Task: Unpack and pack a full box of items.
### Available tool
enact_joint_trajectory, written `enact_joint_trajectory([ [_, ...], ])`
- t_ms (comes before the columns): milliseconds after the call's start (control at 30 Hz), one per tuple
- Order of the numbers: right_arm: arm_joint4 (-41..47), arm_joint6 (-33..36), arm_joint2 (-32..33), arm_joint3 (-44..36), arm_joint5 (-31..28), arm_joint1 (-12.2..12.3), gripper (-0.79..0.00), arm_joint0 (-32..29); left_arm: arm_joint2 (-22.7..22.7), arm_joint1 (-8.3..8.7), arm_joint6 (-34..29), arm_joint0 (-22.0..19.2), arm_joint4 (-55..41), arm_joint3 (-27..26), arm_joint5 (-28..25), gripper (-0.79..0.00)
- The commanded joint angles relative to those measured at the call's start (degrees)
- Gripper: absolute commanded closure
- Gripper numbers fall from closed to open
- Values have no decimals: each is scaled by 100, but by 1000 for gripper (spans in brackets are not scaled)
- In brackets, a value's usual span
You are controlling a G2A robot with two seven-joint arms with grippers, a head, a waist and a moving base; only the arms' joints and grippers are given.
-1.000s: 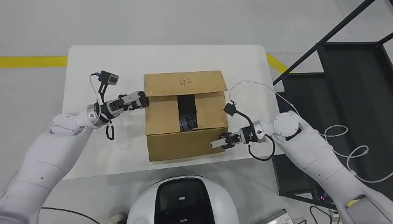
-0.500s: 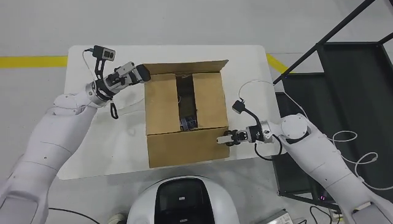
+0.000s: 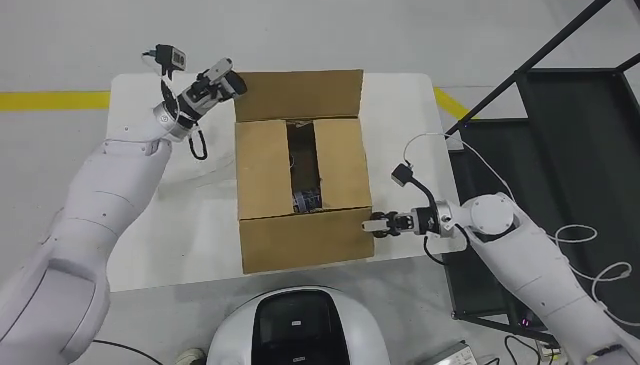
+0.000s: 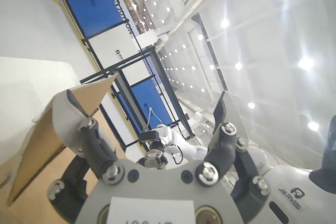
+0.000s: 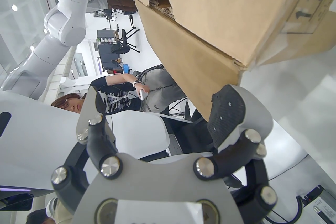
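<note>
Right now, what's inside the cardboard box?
Through the gap between the side flaps of the cardboard box, a dark interior shows, with one small dark item at the robot's end. The flaps cover everything else.

The left arm [image 3: 110,190] lies to the left of the box [image 3: 265,165], elbow bent, its forearm angled toward the box's far left corner. The left gripper [image 3: 222,80] sits at that corner with its fingers spread wide. One finger [image 4: 63,114] rests against the corner of the box's raised back flap [image 3: 300,93]. The right arm [image 3: 520,250] comes in from the box's near right, forearm pointing at the box. The right gripper [image 3: 375,227] sits at the box's near right corner, jaws apart, one pad [image 5: 225,114] just beside the opened-out front flap.
</note>
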Motion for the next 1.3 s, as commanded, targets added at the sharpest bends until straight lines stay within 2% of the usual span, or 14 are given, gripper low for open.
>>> enact_joint_trajectory([
  [0, -10, -9, 35, -34, -1, 7, -785, -39, 128, -103, 92, -100, 330, 259, -16, -785],
  [333, 17, -111, 275, -200, -36, 51, -785, -326, 358, -551, 276, -375, 819, 1183, 282, -785],
  [600, -2, -175, 292, -250, 0, 45, -785, -433, 431, -761, 623, -569, 1340, 1656, 339, -785],
  [900, -21, -169, 314, -278, 6, 33, -785, -419, 685, -850, 1182, -716, 2546, 1991, 388, -785],
  [1100, -29, -119, 337, -311, -17, 32, -785, -432, 736, -844, 974, -726, 2975, 1994, 156, -785],
  [1267, -51, -87, 364, -347, -36, 34, -785, -455, 539, -779, 776, -730, 2759, 2062, -138, -785],
])
